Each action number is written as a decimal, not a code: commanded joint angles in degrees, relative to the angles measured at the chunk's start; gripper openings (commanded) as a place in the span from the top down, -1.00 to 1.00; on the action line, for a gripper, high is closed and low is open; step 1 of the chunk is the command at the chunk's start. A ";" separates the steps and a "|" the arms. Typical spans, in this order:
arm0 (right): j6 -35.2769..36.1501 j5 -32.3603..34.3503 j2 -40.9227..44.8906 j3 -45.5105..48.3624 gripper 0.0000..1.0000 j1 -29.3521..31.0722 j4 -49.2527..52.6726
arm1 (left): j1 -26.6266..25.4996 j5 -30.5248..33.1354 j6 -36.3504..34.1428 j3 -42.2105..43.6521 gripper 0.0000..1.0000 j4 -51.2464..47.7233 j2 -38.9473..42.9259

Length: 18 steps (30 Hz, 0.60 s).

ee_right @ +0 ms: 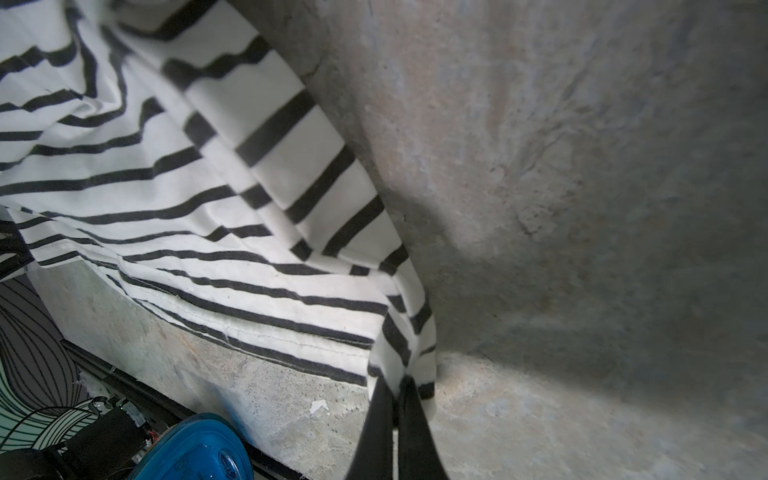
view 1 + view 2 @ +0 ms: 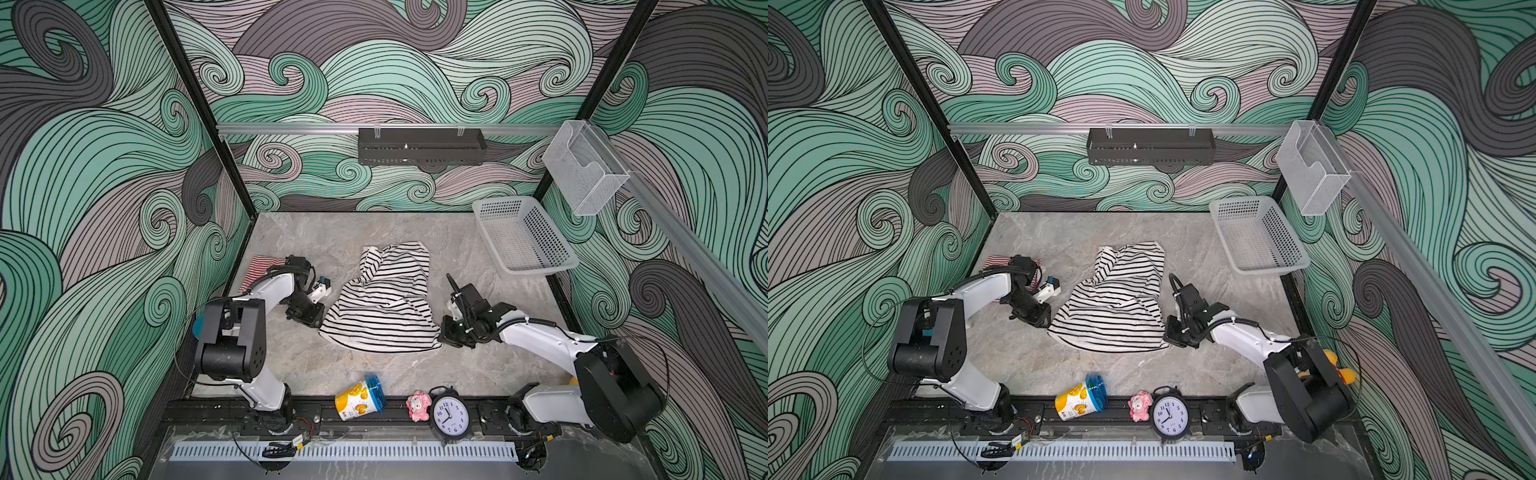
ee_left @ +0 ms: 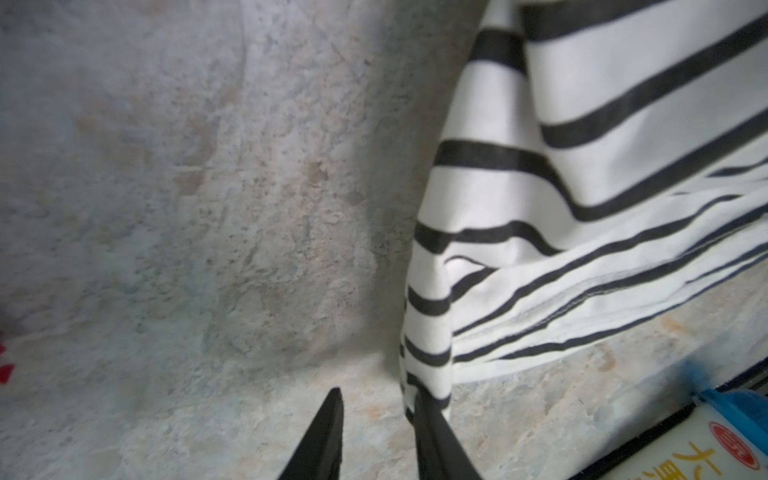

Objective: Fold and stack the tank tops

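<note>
Marbled tabletop [image 2: 332, 232]: right jaws pinch black-and-white top [image 2: 382, 299], left jaws apart; arm [image 2: 272, 286] half-hides red-striped top [image 2: 261, 266].

Robot lab test booth: swirl-printed walls [image 2: 83, 187], black frame posts [image 2: 195, 95], arms [image 2: 272, 286] bolted to a rail [image 2: 208, 411].

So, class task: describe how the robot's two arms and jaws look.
The left arm and right arm have white link shells, bulky black joint housings and black cables running alongside. Their jaws are thin, black, tapering blades.
</note>
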State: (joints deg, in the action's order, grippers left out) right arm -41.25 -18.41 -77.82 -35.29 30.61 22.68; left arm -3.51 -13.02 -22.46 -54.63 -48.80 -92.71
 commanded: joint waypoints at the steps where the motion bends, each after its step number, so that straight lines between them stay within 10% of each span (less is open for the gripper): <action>1: -1.20 -0.66 -0.84 0.80 1.00 -0.25 -1.02 | -0.01 -2.80 -0.14 -1.80 0.35 -2.62 1.38; 18: -1.46 -1.14 -1.63 0.92 1.00 -0.27 -1.81 | -0.19 -5.59 0.40 -1.62 0.36 -3.32 2.22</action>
State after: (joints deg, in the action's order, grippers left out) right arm -41.87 -19.22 -78.78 -34.98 30.61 21.37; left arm -3.53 -16.62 -22.35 -54.65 -50.11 -92.33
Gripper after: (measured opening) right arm 0.048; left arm 0.318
